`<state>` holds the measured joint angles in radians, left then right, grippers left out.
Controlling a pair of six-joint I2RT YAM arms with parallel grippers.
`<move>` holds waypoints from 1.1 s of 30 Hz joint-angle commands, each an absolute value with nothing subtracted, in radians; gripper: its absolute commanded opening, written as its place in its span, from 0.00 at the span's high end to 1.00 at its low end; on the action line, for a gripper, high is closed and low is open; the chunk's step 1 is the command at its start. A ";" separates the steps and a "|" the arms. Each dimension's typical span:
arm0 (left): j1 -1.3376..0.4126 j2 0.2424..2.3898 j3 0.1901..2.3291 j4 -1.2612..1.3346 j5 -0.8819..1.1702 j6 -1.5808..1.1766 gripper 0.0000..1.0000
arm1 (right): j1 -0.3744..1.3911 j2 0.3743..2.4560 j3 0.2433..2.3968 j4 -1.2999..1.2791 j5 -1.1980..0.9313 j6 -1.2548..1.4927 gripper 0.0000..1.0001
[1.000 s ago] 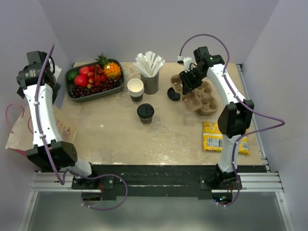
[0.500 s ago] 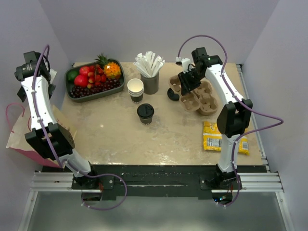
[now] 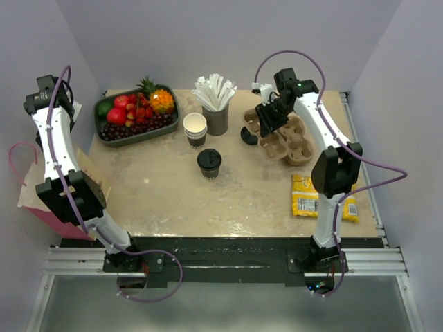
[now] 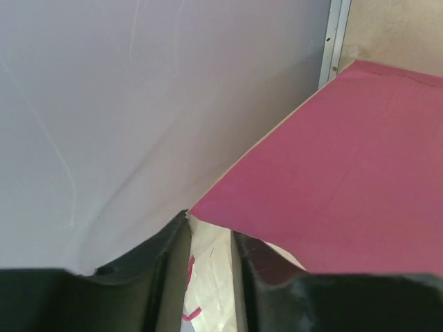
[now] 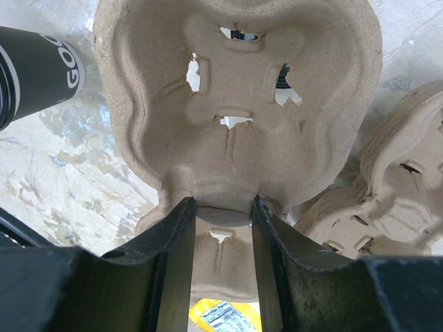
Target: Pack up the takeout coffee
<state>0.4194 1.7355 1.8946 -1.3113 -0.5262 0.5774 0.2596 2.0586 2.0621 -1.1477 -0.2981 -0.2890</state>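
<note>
A: Item one, takeout coffee [image 3: 209, 162]: location?

B: Upright on surface [image 3: 173, 194], mid-field, black lid on. Stands just on the arms' side of stack of lidless cups [image 3: 195, 128], well apart from both arms.

A: Item two, right pincer [image 5: 221, 207]: state?

B: Clenched on narrow middle of pulp cup carrier [image 5: 235, 104], one finger on each side. Carrier stack [image 5: 405, 180] lies just beside it, at far right of surface.

A: Item three, left pincer [image 4: 211, 232]: state?

B: Off surface's left edge, at top corner of pink paper bag [image 4: 346, 173]. Fingers close together with a narrow gap. Whether they are grasping the bag, cannot tell.
</note>
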 commanded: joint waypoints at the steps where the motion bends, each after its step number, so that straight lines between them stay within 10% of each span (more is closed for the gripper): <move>1: 0.426 1.712 1.936 -1.316 -0.497 0.563 0.89 | 0.270 2.046 2.083 -1.127 -0.284 -0.290 1.00; 2: 0.426 1.707 1.936 -1.316 -0.491 0.561 1.00 | 0.273 2.046 2.082 -1.129 -0.281 -0.291 1.00; 33: -0.046 1.752 2.071 -1.282 0.480 0.344 1.00 | 0.278 2.068 2.112 -1.114 -0.127 -0.322 1.00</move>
